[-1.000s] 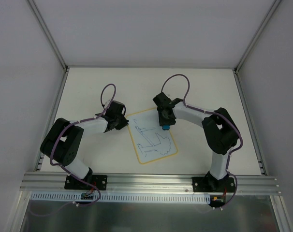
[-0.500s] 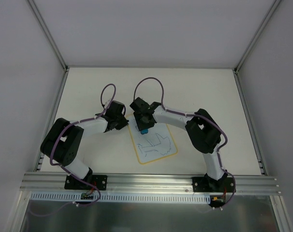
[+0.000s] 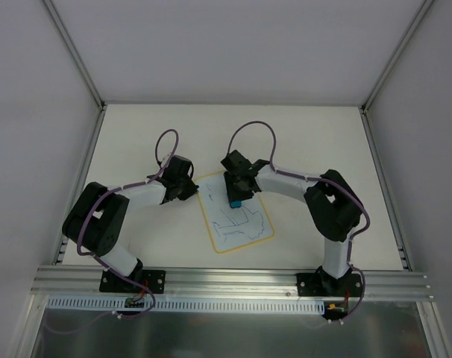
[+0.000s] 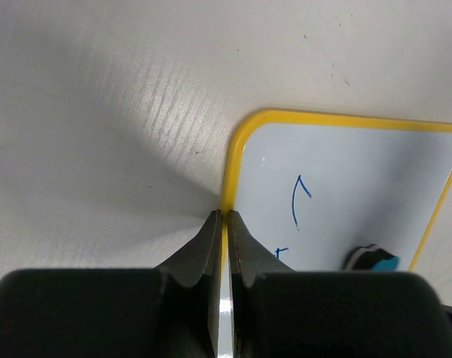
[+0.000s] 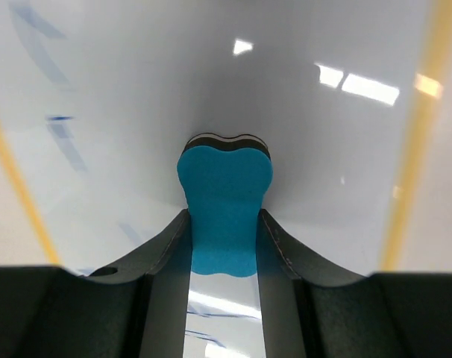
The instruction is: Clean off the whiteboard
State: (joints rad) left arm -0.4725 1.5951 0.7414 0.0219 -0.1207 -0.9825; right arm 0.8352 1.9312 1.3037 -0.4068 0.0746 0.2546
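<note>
The whiteboard (image 3: 233, 212), white with a yellow border, lies on the table and bears blue scribbles, mostly on its near half. My right gripper (image 3: 236, 198) is shut on the blue bone-shaped eraser (image 5: 224, 209) and presses it down on the board's upper middle. The eraser also shows in the top view (image 3: 236, 200) and in the left wrist view (image 4: 371, 259). My left gripper (image 4: 225, 218) is shut on the board's yellow left edge (image 4: 230, 179), at the board's far left side in the top view (image 3: 195, 188).
The white table (image 3: 136, 134) is walled by grey panels on the left, back and right. An aluminium rail (image 3: 233, 282) runs along the near edge, holding both arm bases.
My right gripper swept the eraser left across the board's top, then back right toward the middle. The upper scribbles have thinned. My left gripper has stayed put on the edge.
</note>
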